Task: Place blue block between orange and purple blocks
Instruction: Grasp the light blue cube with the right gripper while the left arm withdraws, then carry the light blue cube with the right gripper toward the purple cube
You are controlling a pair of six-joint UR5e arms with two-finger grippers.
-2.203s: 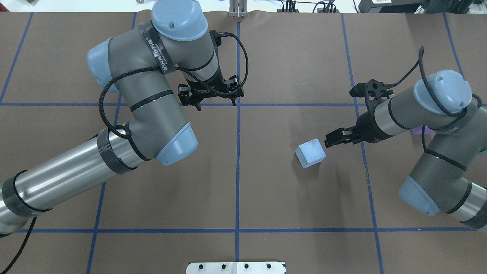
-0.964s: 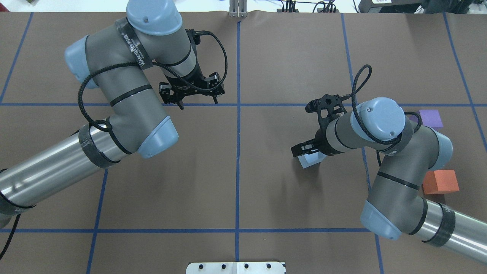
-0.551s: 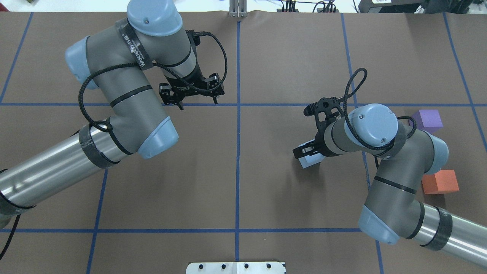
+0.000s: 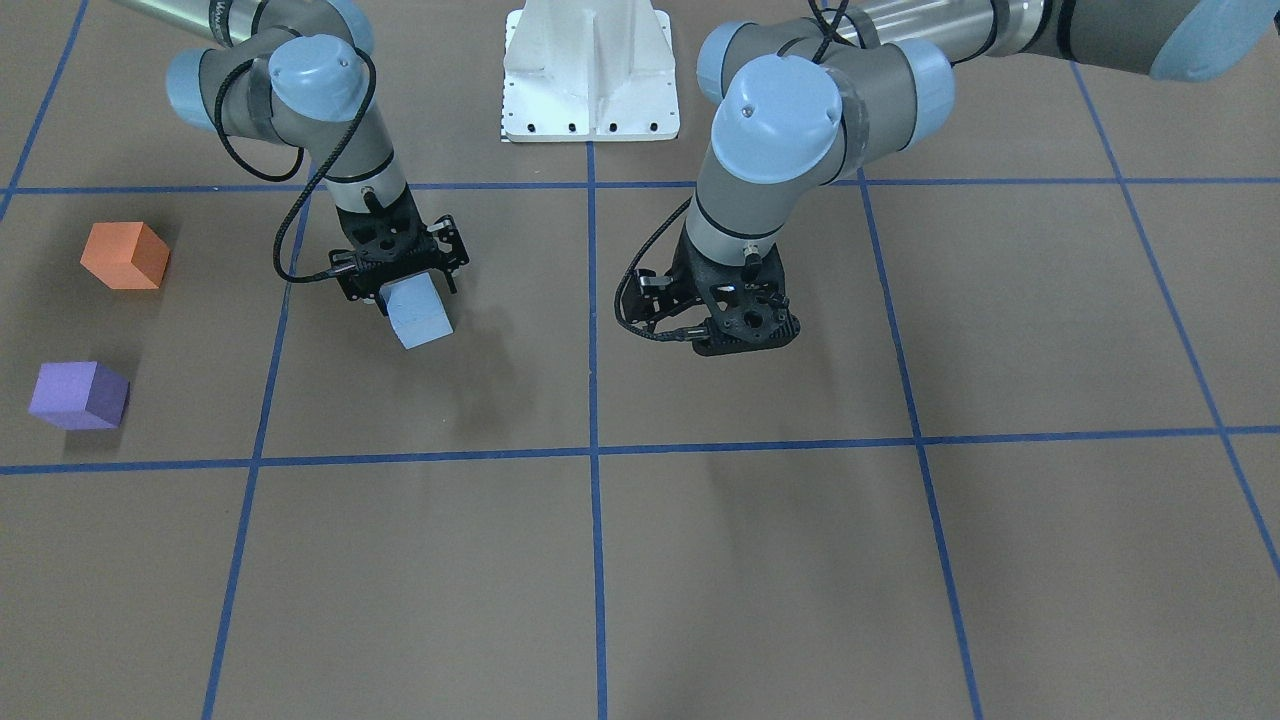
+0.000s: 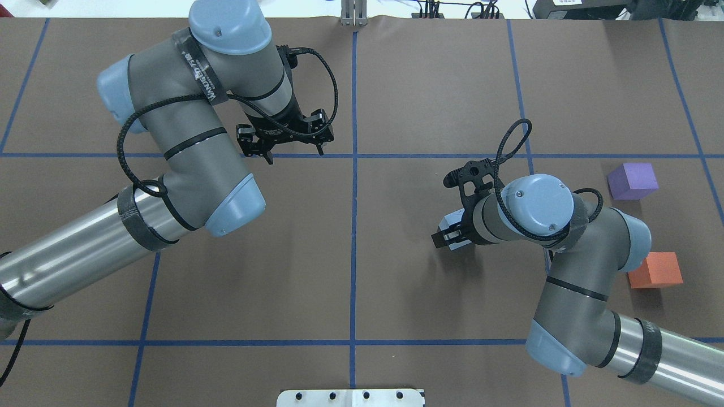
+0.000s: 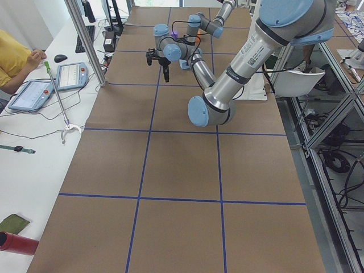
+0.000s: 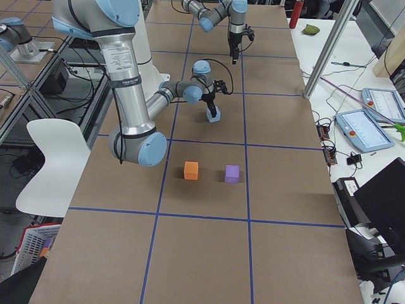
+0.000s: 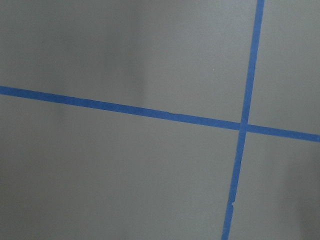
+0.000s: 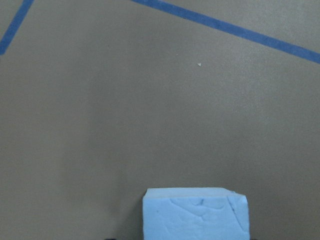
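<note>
The blue block (image 4: 420, 312) sits right of centre in the overhead view (image 5: 454, 219), half hidden under my right gripper (image 5: 449, 237). The gripper points down and its fingers are closed on the block's sides. The right wrist view shows the block (image 9: 195, 212) at the bottom centre, close to the brown table. The orange block (image 5: 656, 270) and purple block (image 5: 632, 181) stand apart near the right edge, with a gap between them. They also show in the front view, orange (image 4: 123, 255) and purple (image 4: 78, 395). My left gripper (image 5: 294, 155) is open and empty over a tape crossing.
Blue tape lines form a grid on the brown table (image 5: 396, 294). The white robot base plate (image 4: 590, 80) is at the near edge. Beyond the table's far side stand tablets (image 6: 71, 74) and a metal post (image 6: 85, 40).
My right arm swung left over the blue block and its gripper came down and closed on it. The orange and purple blocks came into view. The left arm shifted left, then stayed still.
</note>
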